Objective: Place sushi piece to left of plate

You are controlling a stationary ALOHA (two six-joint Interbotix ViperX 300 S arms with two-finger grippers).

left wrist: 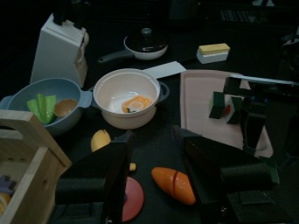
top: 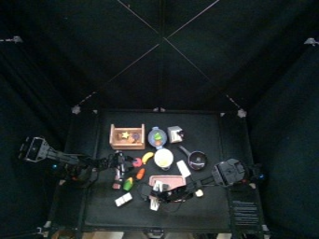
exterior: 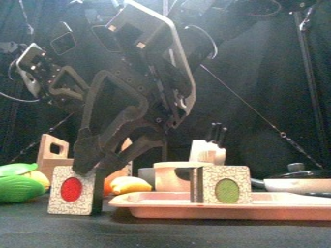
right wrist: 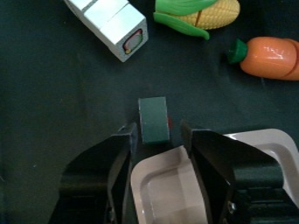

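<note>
My right gripper (right wrist: 153, 140) is open around a sushi piece (right wrist: 153, 120) wrapped in dark green, low at the edge of the pink tray (right wrist: 198, 188). In the front view this piece (exterior: 226, 186) shows a red centre and stands left of the tray (exterior: 155, 203). In the left wrist view the right gripper (left wrist: 239, 109) is open around it (left wrist: 219, 107). There is a pale round pot behind the tray. It also shows in the left wrist view (left wrist: 111, 83) with an orange bit inside. My left gripper (left wrist: 158, 175) is open and empty, left of the pot.
A second sushi piece (exterior: 74, 189) with a green centre stands at the tray. Corn (right wrist: 198, 12) and a carrot (right wrist: 268, 54) lie near the red one. A wooden box (top: 127, 135), a white knife block, a blue bowl (left wrist: 35, 92) and a black pan (left wrist: 146, 45) stand further back.
</note>
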